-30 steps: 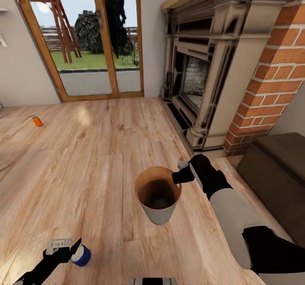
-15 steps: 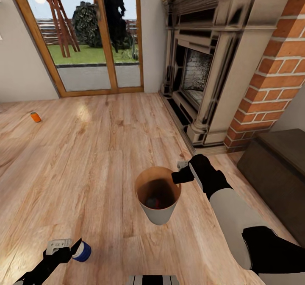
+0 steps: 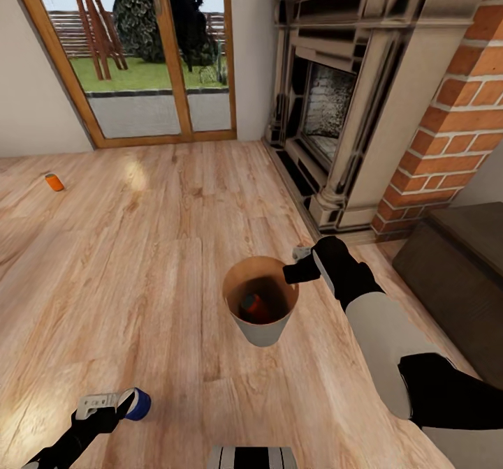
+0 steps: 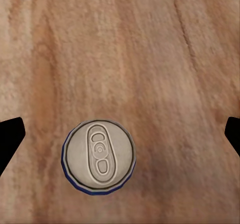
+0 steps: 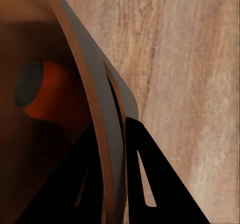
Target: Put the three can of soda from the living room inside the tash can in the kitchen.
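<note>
Orange can on floor [image 3: 54, 182]: lay on its side, far left of the trash can, near the glass door [image 3: 140, 57].
Left gripper [image 3: 115, 405]: spread wide around the blue can [image 4: 99, 157], which stood upright left of the trash can; light, rigid and slick, best pinched across mid-body.
Trash can [image 3: 260, 329]: held an orange can [image 3: 253, 306].
Right gripper [image 3: 302, 265]: pinched the rim; one-sided hold probably lets it tilt.

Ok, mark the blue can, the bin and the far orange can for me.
blue can [image 4: 99, 156], left wrist view, its silver top.
bin [image 3: 259, 331], head view, grey outer wall.
far orange can [image 3: 54, 182], head view, its side.
</note>
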